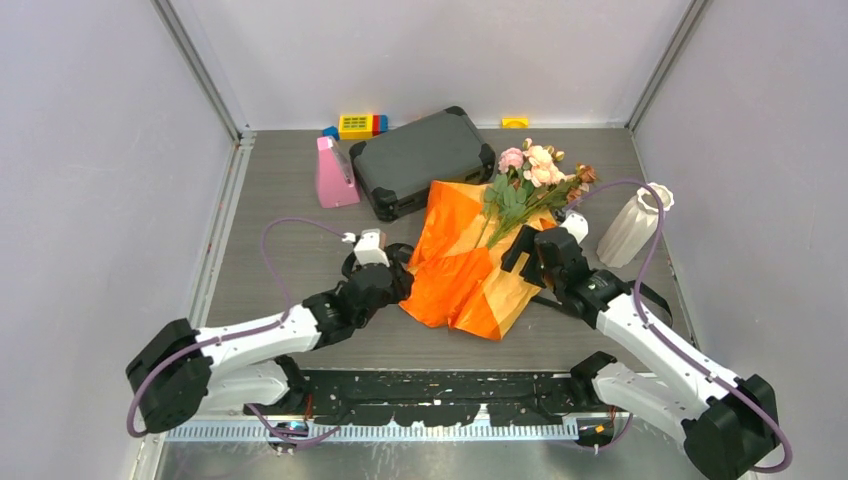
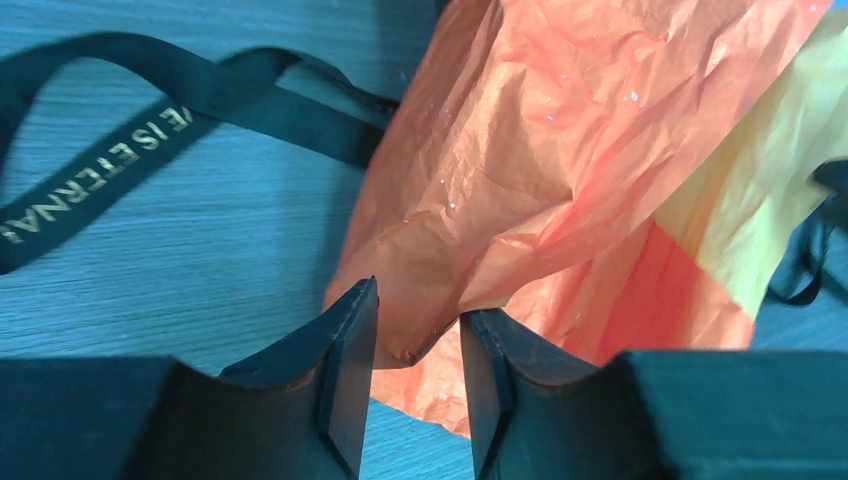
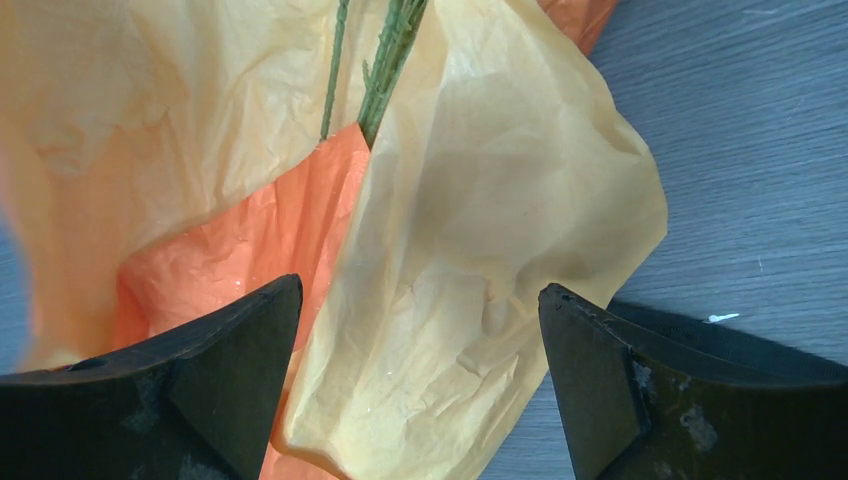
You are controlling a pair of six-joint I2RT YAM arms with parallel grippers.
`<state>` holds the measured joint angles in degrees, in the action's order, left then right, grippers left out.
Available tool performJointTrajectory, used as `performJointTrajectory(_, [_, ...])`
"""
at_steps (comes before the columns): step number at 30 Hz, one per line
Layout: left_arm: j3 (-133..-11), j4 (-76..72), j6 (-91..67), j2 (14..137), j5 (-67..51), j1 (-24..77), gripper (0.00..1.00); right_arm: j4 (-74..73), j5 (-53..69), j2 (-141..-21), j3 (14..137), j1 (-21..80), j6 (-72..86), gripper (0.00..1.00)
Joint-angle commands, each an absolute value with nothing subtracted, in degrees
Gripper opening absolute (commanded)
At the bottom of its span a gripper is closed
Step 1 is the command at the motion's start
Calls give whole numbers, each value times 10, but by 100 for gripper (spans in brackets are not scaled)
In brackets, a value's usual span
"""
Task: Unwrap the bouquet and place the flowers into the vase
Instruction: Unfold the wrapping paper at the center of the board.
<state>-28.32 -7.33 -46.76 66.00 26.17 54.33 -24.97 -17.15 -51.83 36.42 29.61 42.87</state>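
— Left gripper [image 2: 418, 312] is seen narrowly parted, a fold of orange paper [image 2: 560, 150] lying unpinched between its jaws. Any writing?
— "IS ETERNA" is read on the black ribbon [image 2: 120, 150], upper left, with the rest cut off. Right gripper [image 3: 420, 300] is spread wide over paper. Flowers [image 1: 535, 170] lie upper centre-right, and the vase [image 1: 632, 225] stands just right of them.

The paper [image 1: 465, 265] is crinkled bright orange, layered with a pale yellow sheet. The ribbon [image 2: 120, 150] is black with gold capital lettering. The flowers [image 1: 535, 165] are pink and peach, one bloom brownish, with green leaves and stems. The vase [image 1: 633, 225] is white and ribbed. The case [image 1: 420, 160] is dark grey, the wedge [image 1: 335, 175] pink, the blocks [image 1: 358, 124] yellow, blue and red. The bench [image 1: 280, 200] is grey wood grain.
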Motion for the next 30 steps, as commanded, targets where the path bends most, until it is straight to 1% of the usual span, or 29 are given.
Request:
performJointTrajectory(1, [-276,-26,-461,591,302,520,41,-202,-166,-540,355,295,437,93])
performJointTrajectory(4, [-281,34,-445,527,313,504,48,-191,-166,-559,348,295,437,92])
performJointTrajectory(8, [-314,102,-427,454,301,491,54,-180,-165,-578,344,295,438,88])
performJointTrajectory(12, [-380,153,-392,434,249,489,57,-171,-161,-589,341,295,438,87])
performJointTrajectory(17, [-458,177,-372,499,139,489,62,-163,-157,-596,342,295,439,86])
performJointTrajectory(20, [-493,153,-361,577,61,490,64,-163,-155,-596,343,295,438,87])
performJointTrajectory(24, [-524,97,-341,674,-18,490,64,-167,-165,-594,344,295,434,88])
performJointTrajectory(30, [-508,33,-341,764,-23,451,64,-213,-210,-598,355,294,436,87])
